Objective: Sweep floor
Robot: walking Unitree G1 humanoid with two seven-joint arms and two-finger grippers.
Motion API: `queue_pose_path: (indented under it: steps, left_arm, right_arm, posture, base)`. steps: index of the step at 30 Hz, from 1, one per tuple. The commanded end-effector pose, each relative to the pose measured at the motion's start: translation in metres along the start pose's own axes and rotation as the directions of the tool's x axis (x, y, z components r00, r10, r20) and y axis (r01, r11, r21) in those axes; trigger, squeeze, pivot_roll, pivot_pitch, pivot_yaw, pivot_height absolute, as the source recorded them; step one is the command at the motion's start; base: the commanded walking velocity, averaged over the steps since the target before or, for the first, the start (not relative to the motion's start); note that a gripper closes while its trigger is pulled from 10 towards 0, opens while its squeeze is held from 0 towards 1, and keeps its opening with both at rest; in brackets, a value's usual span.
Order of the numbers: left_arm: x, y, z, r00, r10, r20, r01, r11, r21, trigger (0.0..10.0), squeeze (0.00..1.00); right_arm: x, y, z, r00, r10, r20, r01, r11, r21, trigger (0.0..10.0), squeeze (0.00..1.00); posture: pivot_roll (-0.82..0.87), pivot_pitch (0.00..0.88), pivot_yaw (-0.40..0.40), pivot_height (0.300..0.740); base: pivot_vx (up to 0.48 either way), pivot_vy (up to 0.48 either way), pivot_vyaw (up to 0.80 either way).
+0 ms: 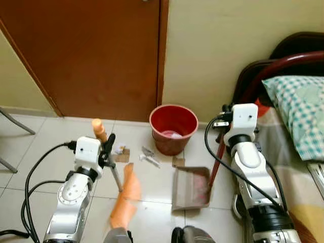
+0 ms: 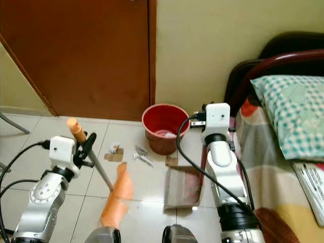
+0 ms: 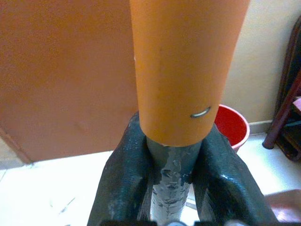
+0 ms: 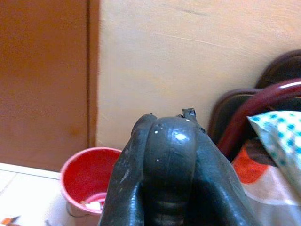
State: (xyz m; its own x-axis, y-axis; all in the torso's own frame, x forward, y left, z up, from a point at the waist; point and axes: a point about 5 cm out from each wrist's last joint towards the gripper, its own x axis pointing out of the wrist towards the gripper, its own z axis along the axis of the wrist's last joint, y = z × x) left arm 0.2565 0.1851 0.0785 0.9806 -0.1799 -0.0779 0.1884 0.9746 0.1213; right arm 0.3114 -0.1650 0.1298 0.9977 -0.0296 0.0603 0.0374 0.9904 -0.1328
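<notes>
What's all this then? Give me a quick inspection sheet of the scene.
Surface: pale tiled floor.
Job's things: orange broom, brown dustpan with red handle, red bucket.
Clutter: paper scraps between broom and bucket.
End effectors: left end effector shut on broom's handle; right end effector shut on dustpan's handle.
Cables: black cables along both arms.
Surroundings: brown door, cream wall, bed with checked pillow.

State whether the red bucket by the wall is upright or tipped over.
Upright. The red bucket stands on its base on the tiled floor, its open mouth facing up, with some pale scraps inside.
</notes>
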Motion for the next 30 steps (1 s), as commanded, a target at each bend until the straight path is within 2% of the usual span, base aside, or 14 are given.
queue_pose_path:
  steps: [1, 6, 12, 21, 27, 30]
  left_arm:
    - [-0.001, 0.000, 0.002, 1.000, -0.009, -0.003, 0.009, 0.999, 0.032, 10.0, 0.00]
    - [-0.002, 0.000, 0.001, 1.000, -0.010, -0.006, 0.010, 0.999, 0.031, 10.0, 0.00]
    - [-0.001, -0.001, 0.003, 1.000, -0.014, 0.002, 0.013, 1.000, 0.026, 10.0, 0.00]
    - [0.002, 0.000, 0.011, 0.999, 0.008, 0.040, -0.009, 1.000, 0.026, 10.0, 0.00]
    - [0.007, 0.001, 0.027, 0.994, 0.020, 0.105, -0.025, 0.999, 0.047, 10.0, 0.00]
    - [0.008, 0.000, 0.027, 0.994, 0.016, 0.108, -0.021, 0.999, 0.045, 10.0, 0.00]
  right_arm:
    - [-0.003, -0.003, -0.004, 1.000, -0.016, -0.020, 0.017, 1.000, 0.006, 10.0, 0.00]
    - [-0.006, -0.002, -0.007, 0.999, -0.013, -0.030, 0.013, 1.000, 0.001, 10.0, 0.00]
    - [-0.011, 0.002, -0.016, 0.997, 0.005, -0.072, -0.003, 1.000, 0.020, 10.0, 0.00]
    - [-0.008, 0.003, -0.015, 0.997, 0.013, -0.072, -0.011, 1.000, 0.019, 10.0, 0.00]
    - [-0.005, 0.004, -0.014, 0.997, 0.017, -0.070, -0.016, 1.000, 0.014, 10.0, 0.00]
    - [-0.005, 0.005, -0.014, 0.997, 0.021, -0.069, -0.020, 1.000, 0.012, 10.0, 0.00]
  posture:
    - [0.00, 0.109, 0.000, 0.740]
    - [0.00, 0.110, -0.001, 0.740]
    - [0.00, 0.109, 0.000, 0.740]
    - [-0.01, 0.105, -0.004, 0.740]
    - [0.00, 0.100, -0.008, 0.740]
    - [0.00, 0.100, -0.008, 0.740]
  base:
    - [0.000, 0.000, -0.66]
    - [0.000, 0.000, -0.67]
    - [0.265, 0.000, 0.00]
    - [0.355, 0.000, -0.64]
    - [0.400, 0.000, 0.00]
    - [0.406, 0.000, 0.00]
